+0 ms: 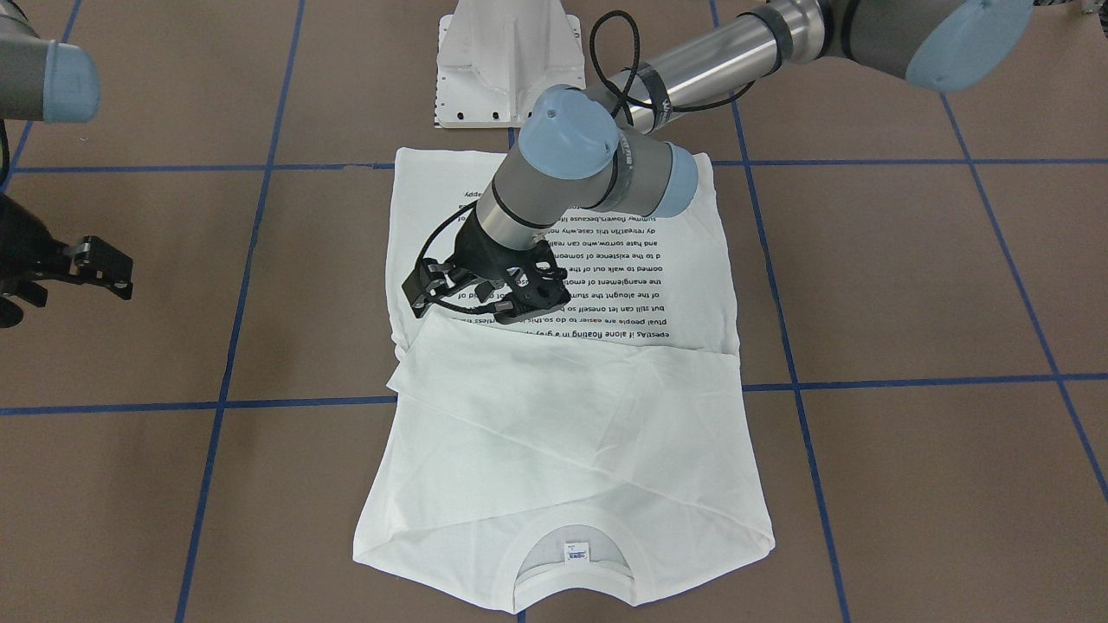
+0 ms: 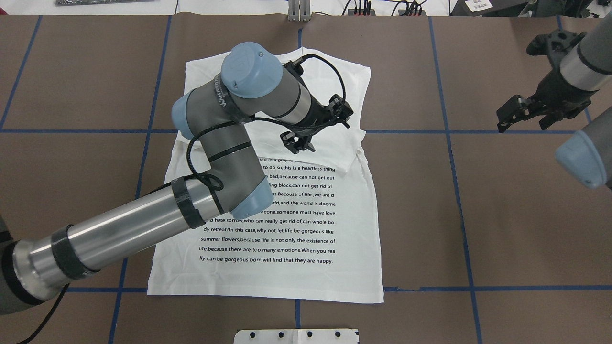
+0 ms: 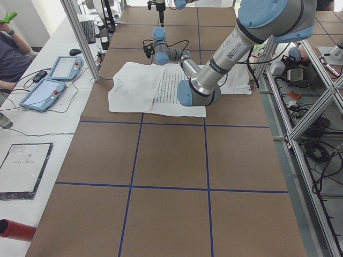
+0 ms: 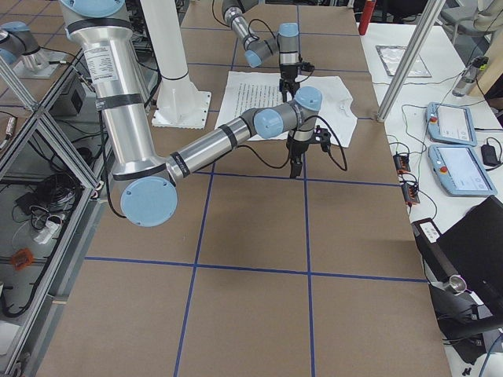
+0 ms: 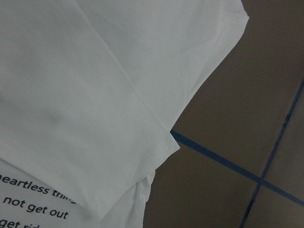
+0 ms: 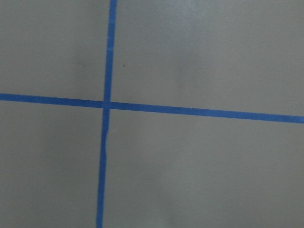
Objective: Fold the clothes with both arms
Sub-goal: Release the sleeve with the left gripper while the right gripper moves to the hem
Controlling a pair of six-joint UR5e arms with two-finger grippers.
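The white T-shirt [image 1: 563, 433] lies flat on the brown table with its black text [image 2: 287, 224] facing up. Its sleeves are folded across the chest, and the collar [image 1: 519, 571] and neck tag [image 1: 576, 551] are at the end far from the robot. My left gripper [image 2: 319, 128] hovers open over the folded sleeve edge [image 5: 142, 99] and holds nothing. The left arm [image 2: 143, 220] crosses above the shirt. My right gripper [image 2: 523, 119] hangs open and empty over bare table, well off to the shirt's side. The right wrist view shows only tabletop and blue tape lines [image 6: 107, 104].
A white pedestal base [image 1: 506, 69] stands at the robot's side of the shirt. Blue tape lines [image 2: 459, 200] grid the brown table. A side bench holds two tablets [image 3: 53, 80] and a red cylinder [image 3: 16, 229]. A person's arm [image 3: 10, 53] is at its far end.
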